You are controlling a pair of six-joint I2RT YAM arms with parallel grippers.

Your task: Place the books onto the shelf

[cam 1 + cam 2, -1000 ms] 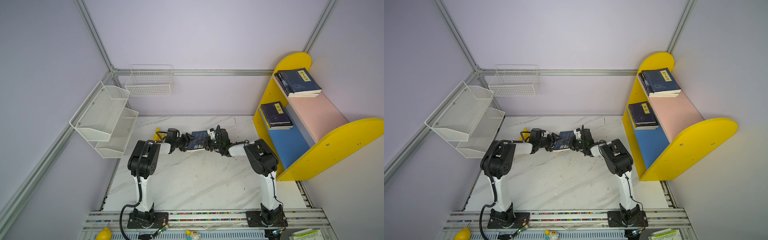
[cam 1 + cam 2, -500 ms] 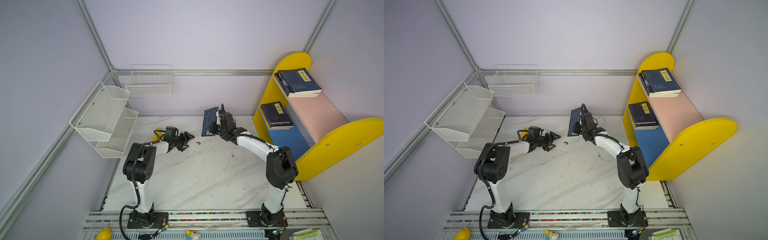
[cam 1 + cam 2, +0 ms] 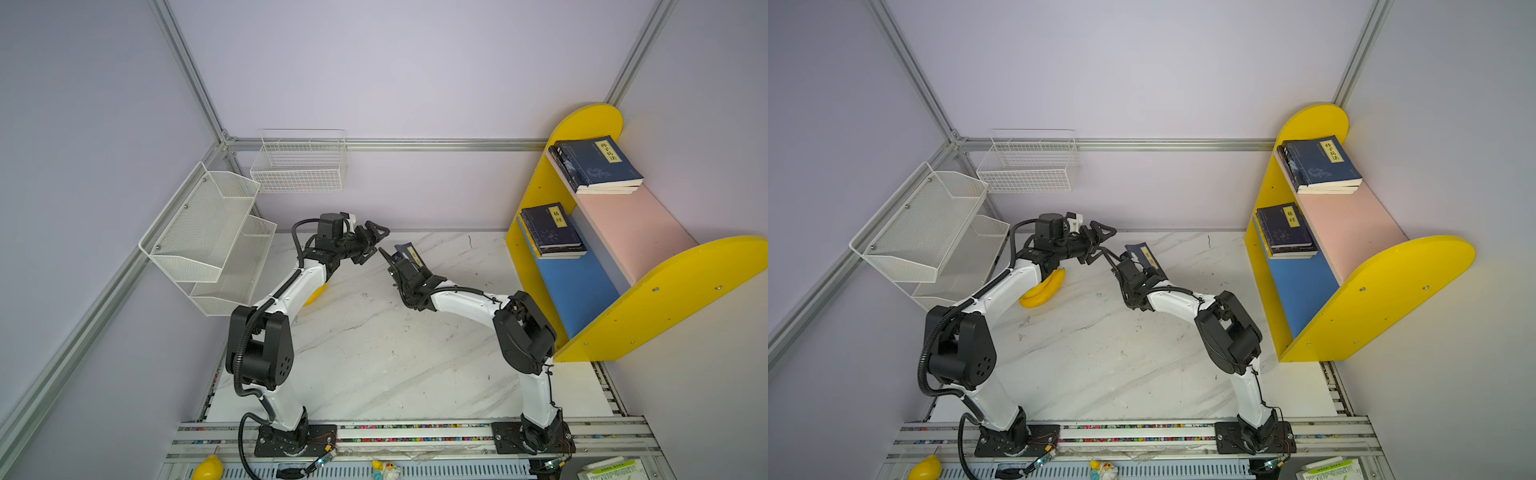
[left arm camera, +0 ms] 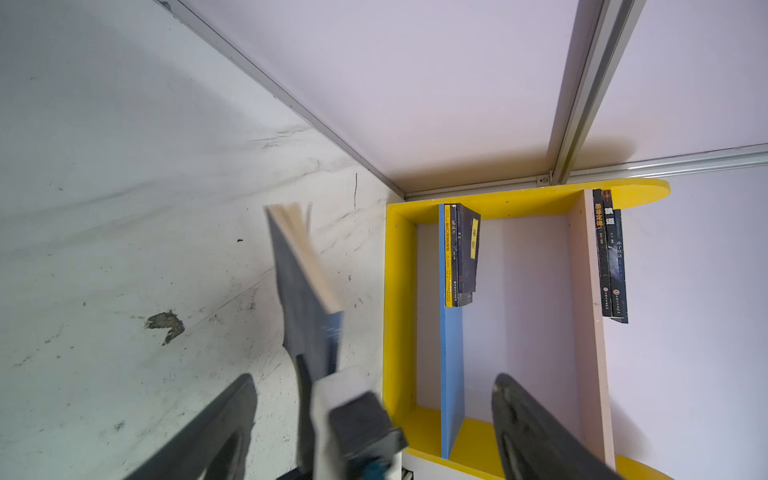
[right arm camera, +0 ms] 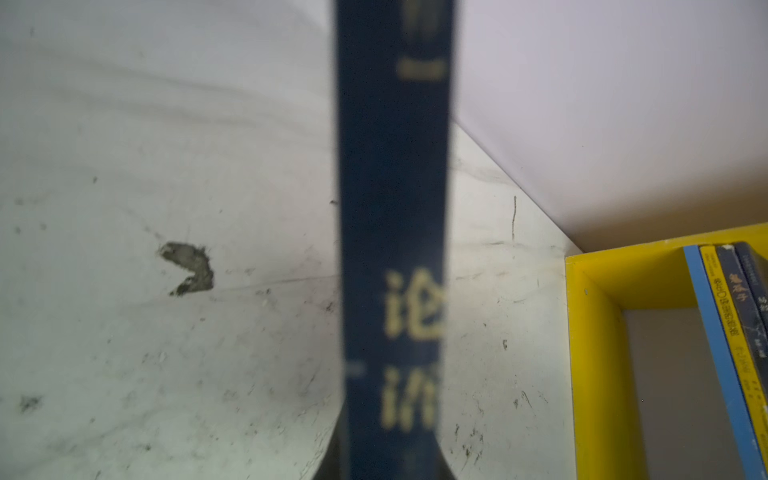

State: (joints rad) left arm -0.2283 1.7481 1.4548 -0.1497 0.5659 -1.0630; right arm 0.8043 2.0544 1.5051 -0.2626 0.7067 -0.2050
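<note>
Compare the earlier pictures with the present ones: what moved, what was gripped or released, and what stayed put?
The right gripper has closed on the navy book and lifted it off the table, held on edge. The left gripper has drawn back from the book and risen, jaws open. The shelf and the shelved books stayed put.

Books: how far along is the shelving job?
Done: the upper stack lies on the shelf's pink upper board, the lower stack on the blue lower board. In hand: the right gripper is shut on a navy book, over the table, short of the shelf. The left gripper is open and empty. Left: shelving that book; no other loose book shows.
</note>
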